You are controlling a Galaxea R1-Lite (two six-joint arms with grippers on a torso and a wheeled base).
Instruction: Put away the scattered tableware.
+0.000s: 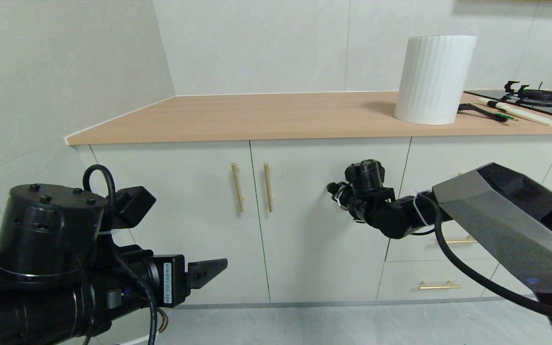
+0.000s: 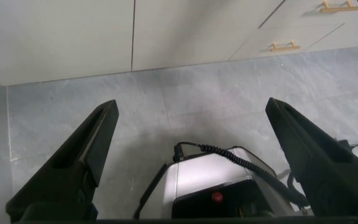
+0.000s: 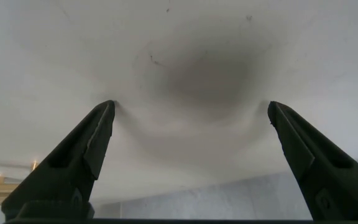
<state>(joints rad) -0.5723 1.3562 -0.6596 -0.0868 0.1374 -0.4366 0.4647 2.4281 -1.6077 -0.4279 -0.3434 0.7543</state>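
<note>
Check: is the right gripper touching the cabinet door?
Cannot tell. Right wrist view: the right gripper is close to the cabinet door; neither contact nor gap is plain.

Countertop [image 1: 257,115]: wood-grain, matt. Ribbed white holder [image 1: 435,79] at 1 o'clock: matt, ceramic or plastic, can't tell which. Cabinet doors [image 1: 180,215]: smooth, pale, low sheen. Door handles [image 1: 237,187]: gold-tone metal, shiny. Hob [image 1: 489,94] at 2 o'clock: glossy black glass. Its grate [image 1: 542,93]: matt black metal. Wall tiles [image 1: 257,43]: smooth, faint gloss. Floor [image 2: 197,118]: grey stone-look tile, matt.
</note>
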